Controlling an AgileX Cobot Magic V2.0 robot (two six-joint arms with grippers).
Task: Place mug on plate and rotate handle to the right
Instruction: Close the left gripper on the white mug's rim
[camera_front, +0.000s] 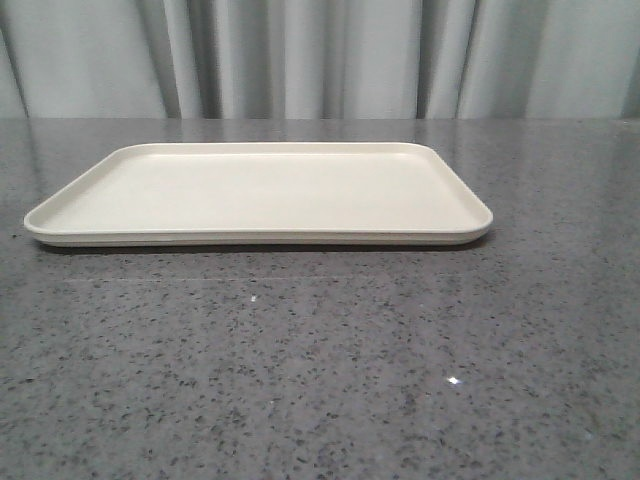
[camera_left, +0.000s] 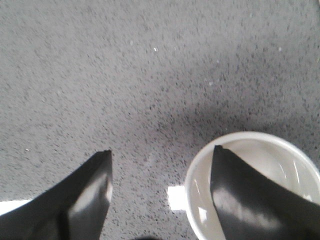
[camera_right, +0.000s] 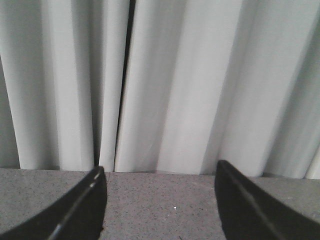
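The cream plate (camera_front: 258, 190) lies empty on the grey table in the front view. No arm or mug shows there. In the left wrist view the white mug (camera_left: 270, 150) stands on the grey table, seen from above. My left gripper (camera_left: 161, 152) is open, with one finger (camera_left: 240, 195) over the mug's opening and the other finger (camera_left: 85, 195) out over bare table. The mug's rim lies between them. The handle and smiley face are hidden. My right gripper (camera_right: 160, 172) is open and empty, above the table, facing the curtain.
A pale curtain (camera_front: 320, 55) hangs behind the table's far edge; it also shows in the right wrist view (camera_right: 165, 85). The speckled grey tabletop (camera_front: 320, 380) stretches in front of the plate.
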